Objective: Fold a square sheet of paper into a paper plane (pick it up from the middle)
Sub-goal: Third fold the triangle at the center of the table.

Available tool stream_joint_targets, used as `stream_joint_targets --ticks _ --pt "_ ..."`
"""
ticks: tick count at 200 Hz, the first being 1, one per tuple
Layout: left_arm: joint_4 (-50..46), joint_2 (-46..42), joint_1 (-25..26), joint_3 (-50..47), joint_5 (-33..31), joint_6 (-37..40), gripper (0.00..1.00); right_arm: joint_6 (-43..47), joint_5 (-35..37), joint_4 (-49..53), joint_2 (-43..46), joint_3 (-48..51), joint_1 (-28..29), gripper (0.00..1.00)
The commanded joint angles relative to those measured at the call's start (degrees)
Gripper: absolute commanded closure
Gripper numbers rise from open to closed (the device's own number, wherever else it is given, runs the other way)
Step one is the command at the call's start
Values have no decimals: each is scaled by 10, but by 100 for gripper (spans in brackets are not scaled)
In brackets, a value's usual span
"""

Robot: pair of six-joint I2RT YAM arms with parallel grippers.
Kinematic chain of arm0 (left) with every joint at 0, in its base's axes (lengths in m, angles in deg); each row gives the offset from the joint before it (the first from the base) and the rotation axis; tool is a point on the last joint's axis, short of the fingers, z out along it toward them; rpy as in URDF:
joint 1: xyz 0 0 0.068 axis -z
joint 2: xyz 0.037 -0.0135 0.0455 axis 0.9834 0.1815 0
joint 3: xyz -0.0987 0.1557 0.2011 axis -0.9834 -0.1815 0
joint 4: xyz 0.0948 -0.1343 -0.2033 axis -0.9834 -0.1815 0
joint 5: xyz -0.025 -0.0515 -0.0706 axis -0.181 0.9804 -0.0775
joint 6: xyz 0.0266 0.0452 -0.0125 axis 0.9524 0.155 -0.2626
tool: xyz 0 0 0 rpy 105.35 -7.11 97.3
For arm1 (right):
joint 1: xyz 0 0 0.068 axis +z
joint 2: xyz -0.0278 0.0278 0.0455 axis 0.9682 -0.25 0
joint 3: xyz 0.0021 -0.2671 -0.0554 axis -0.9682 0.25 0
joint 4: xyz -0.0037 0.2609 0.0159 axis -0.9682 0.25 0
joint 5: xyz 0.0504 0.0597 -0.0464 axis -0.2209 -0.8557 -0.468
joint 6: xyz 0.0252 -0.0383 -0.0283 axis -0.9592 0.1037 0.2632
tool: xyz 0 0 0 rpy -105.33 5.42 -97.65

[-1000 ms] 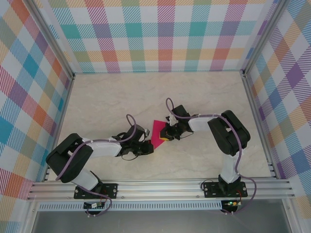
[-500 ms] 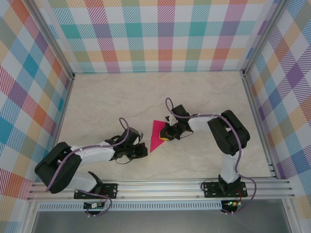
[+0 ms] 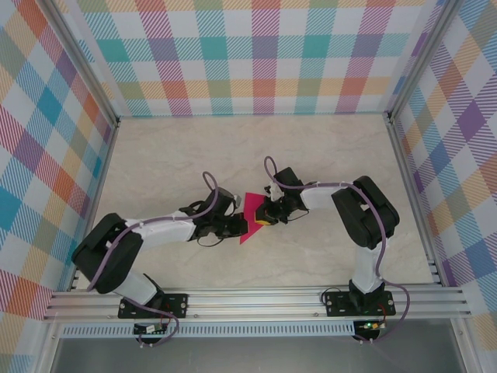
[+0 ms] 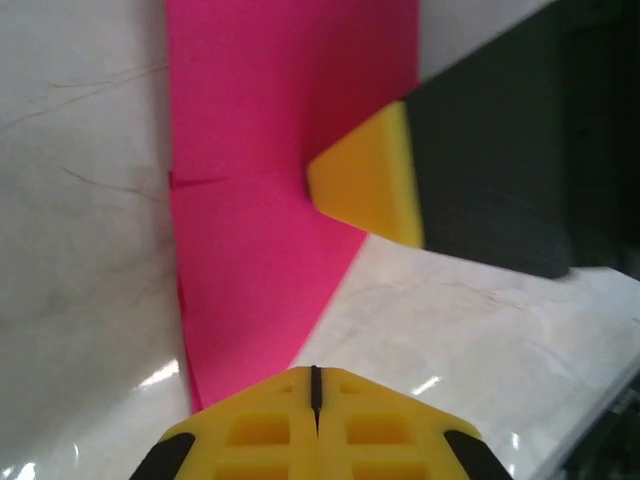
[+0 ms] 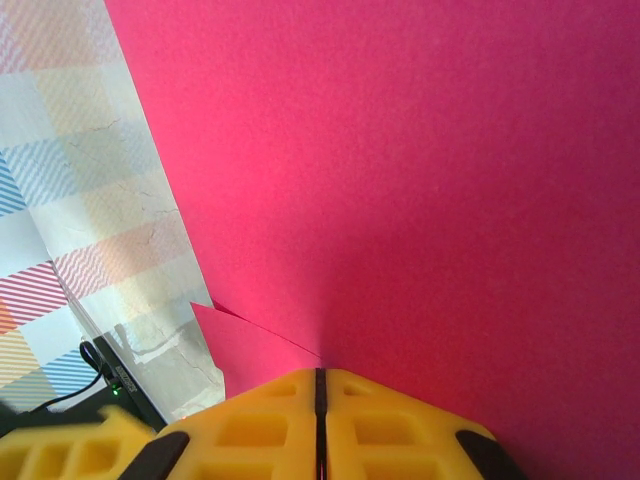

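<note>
The square sheet of paper (image 3: 250,210) lies folded into a magenta-pink triangle near the middle of the table. Its point aims toward the near edge. My left gripper (image 3: 241,228) is shut, its yellow tips at the paper's lower left edge. In the left wrist view the shut tips (image 4: 315,372) sit just over the narrow end of the paper (image 4: 250,200). My right gripper (image 3: 266,215) is shut and rests on the paper's right side; its yellow finger (image 4: 365,180) presses on the sheet. In the right wrist view the shut tips (image 5: 318,373) meet the paper (image 5: 400,180) beside a small folded flap (image 5: 240,350).
The marble-look table (image 3: 194,155) is bare beyond the paper. Plaid walls (image 3: 264,54) close in the back and both sides. An aluminium rail (image 3: 256,299) with both arm bases runs along the near edge.
The left gripper drew back to the left half a second ago and has now returned to the paper's lower left edge. The right gripper has stayed on the paper.
</note>
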Motion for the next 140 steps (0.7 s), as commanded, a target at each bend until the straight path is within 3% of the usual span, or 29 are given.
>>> stream_joint_targets --ticks 1,61,104,140 --pt "-42 35 -6 15 -41 32 98 8 26 36 -9 -15 0 91" --pt "-32 65 -6 -5 -49 27 98 -12 -14 0 53 3 7 88" --pt "-42 60 -6 -11 -54 29 99 -28 -28 -24 45 18 26 89" --pt "-53 65 -7 -8 -57 32 99 -24 20 -7 21 24 29 89"
